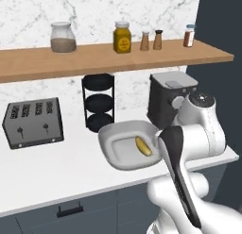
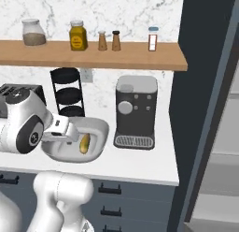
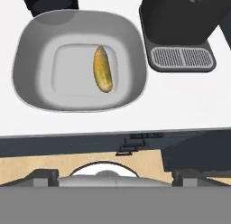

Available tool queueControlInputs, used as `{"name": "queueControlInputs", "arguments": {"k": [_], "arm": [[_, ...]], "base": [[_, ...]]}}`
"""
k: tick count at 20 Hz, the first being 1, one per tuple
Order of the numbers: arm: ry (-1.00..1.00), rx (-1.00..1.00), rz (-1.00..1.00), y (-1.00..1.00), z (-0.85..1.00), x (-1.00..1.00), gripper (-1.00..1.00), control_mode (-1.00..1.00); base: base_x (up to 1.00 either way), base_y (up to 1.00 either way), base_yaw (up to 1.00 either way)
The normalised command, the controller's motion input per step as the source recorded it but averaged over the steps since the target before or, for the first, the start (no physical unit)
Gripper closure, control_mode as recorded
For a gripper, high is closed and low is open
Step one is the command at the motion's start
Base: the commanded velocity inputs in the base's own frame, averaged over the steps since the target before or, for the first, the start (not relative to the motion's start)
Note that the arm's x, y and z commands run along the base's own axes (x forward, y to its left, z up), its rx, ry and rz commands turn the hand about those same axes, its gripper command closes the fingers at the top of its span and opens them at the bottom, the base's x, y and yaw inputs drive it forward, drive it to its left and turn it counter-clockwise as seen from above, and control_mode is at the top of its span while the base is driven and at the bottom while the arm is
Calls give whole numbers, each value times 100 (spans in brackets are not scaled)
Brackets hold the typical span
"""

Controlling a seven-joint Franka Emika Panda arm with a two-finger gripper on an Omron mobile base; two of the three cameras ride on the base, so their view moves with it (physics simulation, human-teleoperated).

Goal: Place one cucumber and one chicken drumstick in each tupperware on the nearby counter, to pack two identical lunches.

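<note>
Lying in the right half of the grey tupperware (image 3: 27,60) on the white surface (image 3: 180,101), just left of the black coffee machine (image 3: 180,20): one cucumber (image 3: 102,68), with the end effector (image 3: 115,175) spread wide, holding nothing.

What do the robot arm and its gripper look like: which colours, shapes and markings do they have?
The arm is glossy white with rounded, bulbous links and dark joints. One joint cap is a dark grey disc with small pale marks, seen in the right base view. A long black strip runs along one link in the left base view. The gripper has two small dark grey finger tips. No cables are visible.
</note>
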Motion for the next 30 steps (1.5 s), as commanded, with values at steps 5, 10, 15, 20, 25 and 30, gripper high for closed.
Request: {"name": "queueControlInputs", "arguments": {"k": [5,10,15,20,25,30], "arm": [[0,0,0,0,0,0,-100,100],[0,0,0,0,0,0,-100,100],[0,0,0,0,0,0,-100,100],[0,0,0,0,0,0,-100,100],[0,0,0,0,0,0,-100,100],[0,0,0,0,0,0,-100,100]], "base": [[-100,-49,0],[-99,-29,0],[-24,-96,-3],[10,-100,0],[20,-100,0],[46,-58,0]]}}
